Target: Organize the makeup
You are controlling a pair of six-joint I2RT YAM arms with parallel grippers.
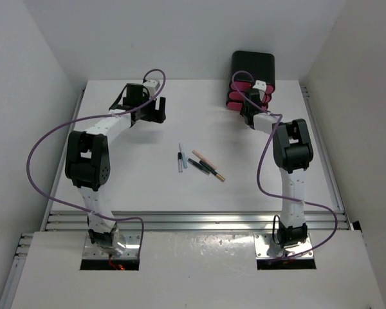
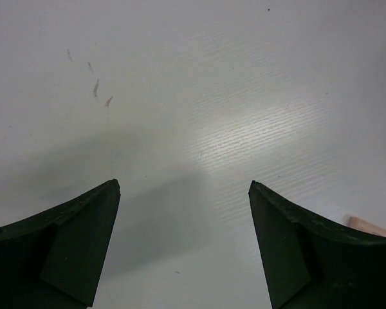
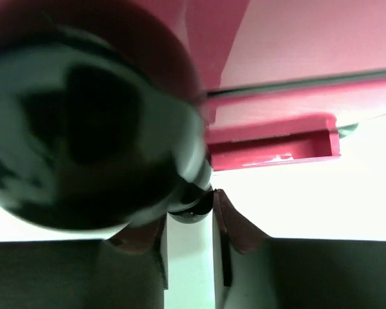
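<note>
We'd pull straight out: right gripper (image 3: 188, 214) clamps glossy dark round knob (image 3: 83, 129) of a pink drawer (image 3: 270, 148); left gripper (image 2: 184, 187) gapes.

White table (image 1: 135, 174) all over. Box (image 1: 253, 64) blk, 3 hot-pink drawers (image 1: 235, 98). Knob (image 3: 83, 122) glossy blk up close. Mid-table: peach stick (image 1: 200, 156), black stick (image 1: 198, 166), silver-blue stick (image 1: 183, 161). Purple cables (image 1: 29, 164), blk-&-white arms (image 1: 87, 161).

Sticks (image 1: 199, 164) at centre of table (image 1: 148, 190), drawer box (image 1: 254, 64) at far right
</note>
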